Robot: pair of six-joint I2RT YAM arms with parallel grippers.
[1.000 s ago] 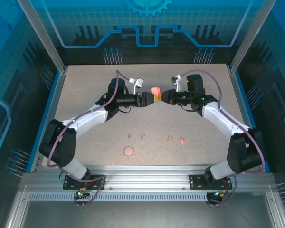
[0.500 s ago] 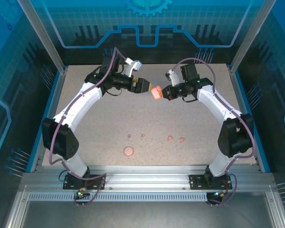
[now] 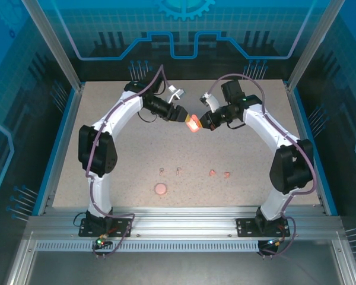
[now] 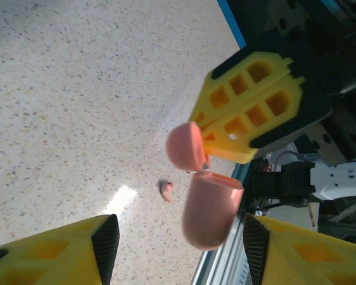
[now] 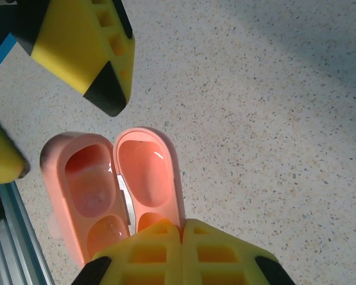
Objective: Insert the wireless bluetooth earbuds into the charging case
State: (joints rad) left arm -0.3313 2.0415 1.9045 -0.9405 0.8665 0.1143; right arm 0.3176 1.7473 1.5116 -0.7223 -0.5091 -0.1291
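The pink charging case point(image 3: 193, 124) hangs open in the air over the back of the table. My right gripper point(image 5: 183, 228) is shut on the edge of its lid point(image 5: 147, 172), and the body point(image 5: 83, 190) swings beside it with empty wells. My left gripper point(image 4: 179, 237) is open, its pads point(image 4: 105, 243) on either side of the case body point(image 4: 210, 208) with a gap on each side. Two pale earbuds point(image 3: 161, 170) point(image 3: 177, 171) and two salmon earbuds point(image 3: 212, 173) point(image 3: 226, 174) lie in a row near the front. One salmon bud point(image 4: 166, 190) lies below the case.
A second pink case point(image 3: 161, 189), closed, lies on the speckled table point(image 3: 107, 142) in front of the pale buds. Blue walls and aluminium posts point(image 3: 53, 47) ring the table. My two wrists meet closely above the table's back middle.
My left arm has folded up and its wrist now comes at the case from the upper left with narrower jaws. The case sits slightly nearer the front and its open inside now shows.
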